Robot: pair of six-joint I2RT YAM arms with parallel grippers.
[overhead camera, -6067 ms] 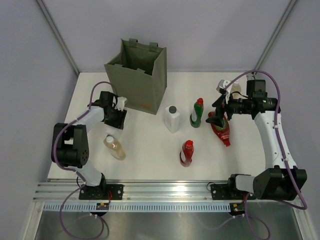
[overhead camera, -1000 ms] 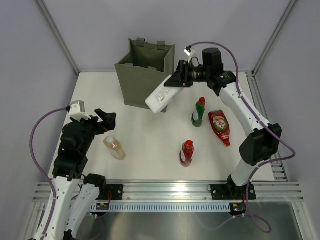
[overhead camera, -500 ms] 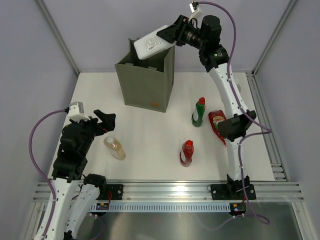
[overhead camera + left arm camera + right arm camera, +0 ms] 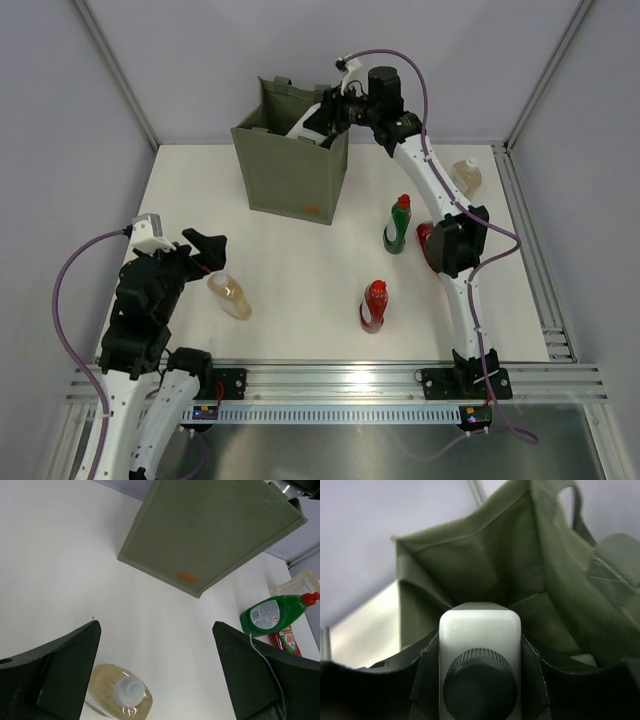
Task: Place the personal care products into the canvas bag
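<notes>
A white bottle [image 4: 305, 122] is pinched by the right gripper [image 4: 328, 114], tilted into the canvas bag [image 4: 290, 175] at the far edge. The left gripper [image 4: 208, 245] is spread over an amber bottle [image 4: 230, 296].

table [image 4: 300, 255]: white | upper centre: canvas bag [image 4: 290, 175] upright | right of centre: green bottle [image 4: 397, 226] upright; hidden red bottle [image 4: 423, 235] just beside it, mostly behind an arm | centre: standing red bottle [image 4: 374, 305] | lower left: standing amber bottle [image 4: 230, 296] | upper right: far amber bottle [image 4: 466, 177]
</notes>
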